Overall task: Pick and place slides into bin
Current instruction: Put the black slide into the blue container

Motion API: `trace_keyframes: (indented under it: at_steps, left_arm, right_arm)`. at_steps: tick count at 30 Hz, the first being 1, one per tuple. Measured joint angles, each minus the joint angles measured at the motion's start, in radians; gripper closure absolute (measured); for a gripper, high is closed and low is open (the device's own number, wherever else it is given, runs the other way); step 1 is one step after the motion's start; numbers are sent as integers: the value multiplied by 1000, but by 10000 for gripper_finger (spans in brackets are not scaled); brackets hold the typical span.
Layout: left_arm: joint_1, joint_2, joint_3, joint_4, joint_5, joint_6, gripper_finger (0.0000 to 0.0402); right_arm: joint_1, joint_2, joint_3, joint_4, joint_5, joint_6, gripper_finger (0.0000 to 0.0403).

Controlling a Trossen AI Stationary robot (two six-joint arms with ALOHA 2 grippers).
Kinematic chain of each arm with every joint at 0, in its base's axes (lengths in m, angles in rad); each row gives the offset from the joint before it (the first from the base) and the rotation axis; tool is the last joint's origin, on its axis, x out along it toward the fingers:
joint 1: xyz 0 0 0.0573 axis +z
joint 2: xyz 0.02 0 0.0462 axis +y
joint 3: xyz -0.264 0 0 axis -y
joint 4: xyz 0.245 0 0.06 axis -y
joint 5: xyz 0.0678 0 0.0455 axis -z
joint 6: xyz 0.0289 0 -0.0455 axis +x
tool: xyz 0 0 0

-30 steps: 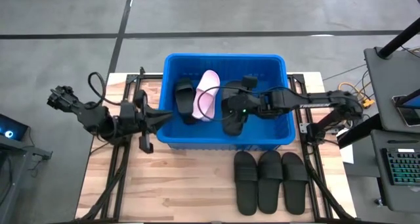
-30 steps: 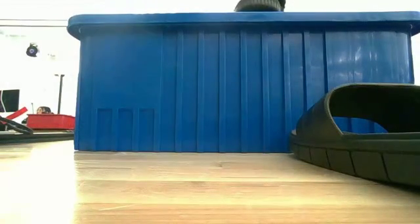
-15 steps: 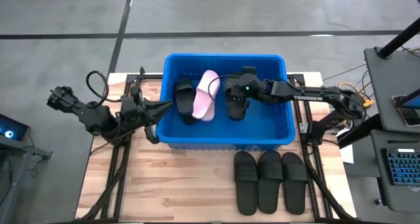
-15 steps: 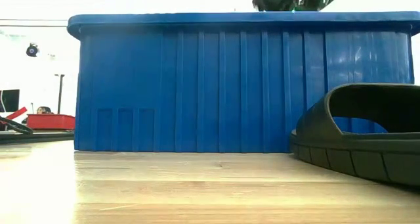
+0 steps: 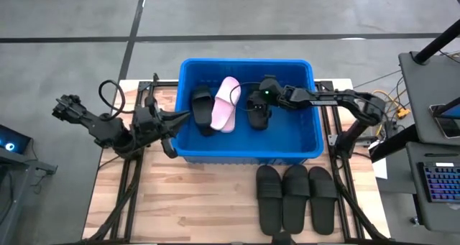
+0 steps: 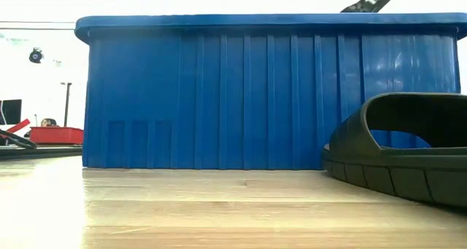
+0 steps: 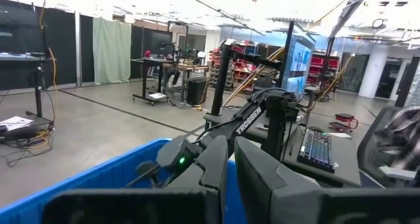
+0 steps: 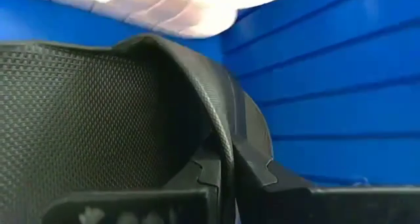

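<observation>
Right gripper [image 5: 260, 107]: inside bin [image 5: 188, 155], jaws clamped on black slide [image 5: 257, 114].
Left gripper [image 5: 169, 122]: nine o'clock, jaws closed, empty.
Tip: lower, then release.

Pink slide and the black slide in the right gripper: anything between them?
Only bare bin floor separates the pink slide from the black slide held by the right gripper, per the high view.
</observation>
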Motion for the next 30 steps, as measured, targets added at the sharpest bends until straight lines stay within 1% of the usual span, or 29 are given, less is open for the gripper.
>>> trace_keyframes:
  at_steps: [3,9,12,18,23,26,30]
  left_arm:
    - [0,9,0,8,-4,-1,386]
    - [0,31,2,25,-3,-1,386]
    - [0,42,2,40,-3,0,386]
    - [0,59,3,52,-4,-1,386]
    - [0,63,3,50,-4,0,386]
    - [0,62,3,49,-4,0,386]
    - [1,59,3,49,-4,1,386]
  right_arm:
    - [0,66,34,-3,1,9,390]
    - [2,176,134,14,24,86,390]
    - [3,220,185,2,36,77,390]
    - [2,254,221,-23,20,59,390]
    - [2,245,237,-122,8,44,389]
    - [2,240,238,-159,-12,41,373]
    - [1,240,238,-172,-49,33,327]
